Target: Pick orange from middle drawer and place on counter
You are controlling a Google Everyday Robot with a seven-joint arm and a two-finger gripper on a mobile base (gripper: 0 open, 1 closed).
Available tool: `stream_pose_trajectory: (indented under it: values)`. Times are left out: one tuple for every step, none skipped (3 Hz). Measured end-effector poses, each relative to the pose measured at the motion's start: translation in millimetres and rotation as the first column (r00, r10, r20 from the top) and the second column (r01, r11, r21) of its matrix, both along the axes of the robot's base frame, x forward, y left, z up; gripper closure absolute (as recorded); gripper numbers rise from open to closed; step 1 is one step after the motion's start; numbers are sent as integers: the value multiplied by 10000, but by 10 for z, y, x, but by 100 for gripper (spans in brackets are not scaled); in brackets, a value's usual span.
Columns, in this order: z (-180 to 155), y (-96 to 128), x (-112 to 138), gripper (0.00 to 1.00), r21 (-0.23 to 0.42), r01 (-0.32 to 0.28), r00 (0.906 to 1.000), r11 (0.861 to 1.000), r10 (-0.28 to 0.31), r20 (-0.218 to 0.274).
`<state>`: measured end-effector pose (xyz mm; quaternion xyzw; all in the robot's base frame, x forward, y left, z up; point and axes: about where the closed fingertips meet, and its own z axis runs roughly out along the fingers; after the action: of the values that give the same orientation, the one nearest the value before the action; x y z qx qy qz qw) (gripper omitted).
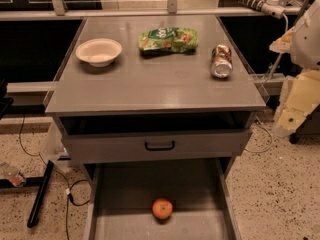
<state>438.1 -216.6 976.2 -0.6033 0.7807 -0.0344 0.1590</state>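
The orange (162,208) lies on the floor of the middle drawer (125,194), which is pulled far out toward me at the bottom of the view. The orange sits near the drawer's centre, slightly right. The counter (150,86) is the grey top of the cabinet above it. My gripper (299,103) shows as pale yellow and white parts at the right edge, beside the counter's right front corner. It is well above and to the right of the orange and holds nothing that I can see.
On the counter stand a white bowl (99,51) at back left, a green chip bag (168,39) at back centre and a can (221,61) lying on its side at right. A drawer front with black handle (160,145) overhangs the middle drawer. Cables and a black bar (40,194) lie on the floor at left.
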Motion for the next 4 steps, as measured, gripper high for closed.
stream_pose_trajectory:
  values:
    - [-9,17,-9,0,25,-84,9999,10000,83,76]
    - [-303,111,-124,0,434,-545,9985,9976,547,-43]
    - [-895,204,-319,0,1086,-1058,9931,9884,1106,-391]
    - [-1497,296,-483,0,1963,-1609,9841,9673,1724,-426]
